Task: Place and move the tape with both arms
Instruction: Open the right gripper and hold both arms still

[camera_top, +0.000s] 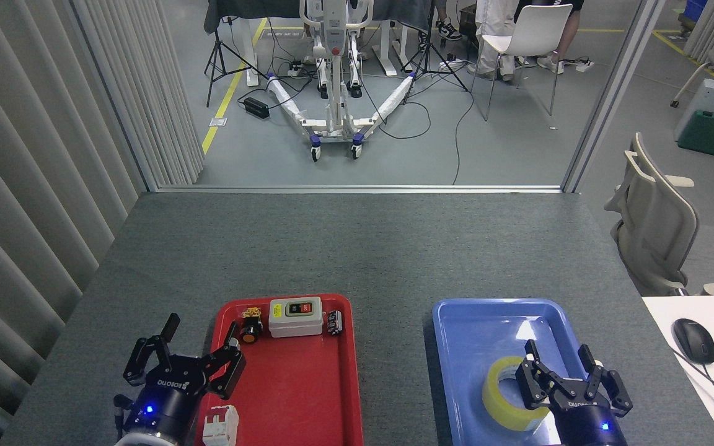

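The tape, a yellow roll with a white core, lies in the blue tray near its front, its hole facing up. My right gripper stands just right of the roll, fingers spread open and pointing away from me. One finger overlaps the roll's right rim, and nothing is gripped. At the bottom left, my left gripper is open and empty above the left edge of the red tray.
The red tray holds a white switch box, a yellow-black push button, a small black part and a white breaker. A desk with a mouse adjoins the table's right edge.
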Controlling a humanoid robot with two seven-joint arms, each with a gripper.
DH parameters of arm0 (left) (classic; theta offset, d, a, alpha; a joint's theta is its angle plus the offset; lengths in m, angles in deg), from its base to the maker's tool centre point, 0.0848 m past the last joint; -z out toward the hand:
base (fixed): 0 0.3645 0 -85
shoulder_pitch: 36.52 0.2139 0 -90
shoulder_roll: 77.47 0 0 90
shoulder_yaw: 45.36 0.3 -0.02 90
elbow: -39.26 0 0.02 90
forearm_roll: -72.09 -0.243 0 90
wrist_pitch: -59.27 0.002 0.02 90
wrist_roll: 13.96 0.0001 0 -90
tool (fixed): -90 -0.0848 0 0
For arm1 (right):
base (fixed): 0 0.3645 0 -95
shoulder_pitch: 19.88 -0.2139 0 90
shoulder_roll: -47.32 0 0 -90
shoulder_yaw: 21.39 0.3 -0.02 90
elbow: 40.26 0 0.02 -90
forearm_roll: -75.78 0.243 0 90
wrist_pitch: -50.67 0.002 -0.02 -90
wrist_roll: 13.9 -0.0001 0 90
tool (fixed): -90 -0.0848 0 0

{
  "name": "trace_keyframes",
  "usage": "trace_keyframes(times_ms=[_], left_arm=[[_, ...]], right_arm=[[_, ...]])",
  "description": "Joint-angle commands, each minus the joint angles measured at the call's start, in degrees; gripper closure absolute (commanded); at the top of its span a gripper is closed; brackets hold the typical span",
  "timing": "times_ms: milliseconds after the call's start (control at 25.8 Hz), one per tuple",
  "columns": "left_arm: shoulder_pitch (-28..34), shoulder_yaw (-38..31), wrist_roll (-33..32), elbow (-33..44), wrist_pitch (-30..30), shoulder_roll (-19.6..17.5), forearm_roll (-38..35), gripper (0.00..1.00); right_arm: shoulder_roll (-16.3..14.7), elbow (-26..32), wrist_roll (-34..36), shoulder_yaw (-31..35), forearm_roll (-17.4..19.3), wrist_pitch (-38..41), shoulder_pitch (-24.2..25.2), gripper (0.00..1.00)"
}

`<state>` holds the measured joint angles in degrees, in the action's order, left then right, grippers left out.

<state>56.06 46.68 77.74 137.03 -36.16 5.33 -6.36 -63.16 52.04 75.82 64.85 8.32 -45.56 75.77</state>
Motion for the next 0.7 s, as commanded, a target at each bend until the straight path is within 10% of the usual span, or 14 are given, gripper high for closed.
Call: trace_keyframes(times_ms=[0, 659], left_arm=[[0.5, -0.1, 0.0, -0.2, 0.0, 0.0, 0.0, 0.0], [0.8, -0.7, -0.3, -0.6, -0.3, 0.0, 0.3, 0.0]], right_arm=[[0.0, 0.0, 3.0, 0.1, -0.7, 0.0, 0.1, 0.07], [0.0, 0.3, 2.9, 0.1, -0.7, -0.1, 0.6, 0.0]])
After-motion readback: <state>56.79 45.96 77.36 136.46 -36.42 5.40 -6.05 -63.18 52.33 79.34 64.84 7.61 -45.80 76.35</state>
